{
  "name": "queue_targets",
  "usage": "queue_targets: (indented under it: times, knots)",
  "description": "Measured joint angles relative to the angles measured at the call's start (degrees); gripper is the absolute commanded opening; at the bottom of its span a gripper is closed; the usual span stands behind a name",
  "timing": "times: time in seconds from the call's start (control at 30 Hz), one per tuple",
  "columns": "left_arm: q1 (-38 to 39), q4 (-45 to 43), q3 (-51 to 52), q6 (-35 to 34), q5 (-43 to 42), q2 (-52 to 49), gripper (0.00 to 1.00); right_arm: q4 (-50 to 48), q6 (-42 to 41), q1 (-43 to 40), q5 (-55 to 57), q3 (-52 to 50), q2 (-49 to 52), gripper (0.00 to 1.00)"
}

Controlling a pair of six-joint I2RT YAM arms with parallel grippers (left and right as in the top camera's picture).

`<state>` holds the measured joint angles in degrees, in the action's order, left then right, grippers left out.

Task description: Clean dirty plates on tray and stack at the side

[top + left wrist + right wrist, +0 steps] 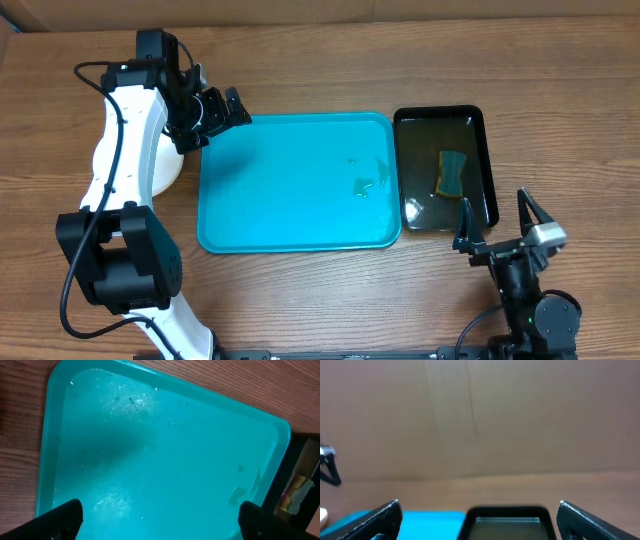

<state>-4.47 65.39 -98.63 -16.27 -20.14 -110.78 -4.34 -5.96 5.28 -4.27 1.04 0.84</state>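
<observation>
Resting just left of the wet tray (290, 180), half hidden, the plates (168, 172) look stiff, slick, breakable: best gripped at the rim. Left hand (232, 108) and right hand (495, 220) gape wide, empty

Glossy, wet turquoise plastic tray (290, 190), shiny black tray (440, 111), matt wood-grain table (330, 300).

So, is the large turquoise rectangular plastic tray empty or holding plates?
Empty: overhead and left wrist views show the turquoise tray bare except small wet smears.
</observation>
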Motion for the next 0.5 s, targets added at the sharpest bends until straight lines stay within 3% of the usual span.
queue_targets:
  times: [0.17,0.5]
  knots:
    - [0.0,0.0,0.0,0.0,0.0,0.0,1.00,9.0,1.1,0.0,0.0,0.0,0.0,1.00]
    - [0.0,0.0,0.0,0.0,0.0,0.0,1.00,9.1,6.2,0.0,0.0,0.0,0.0,1.00]
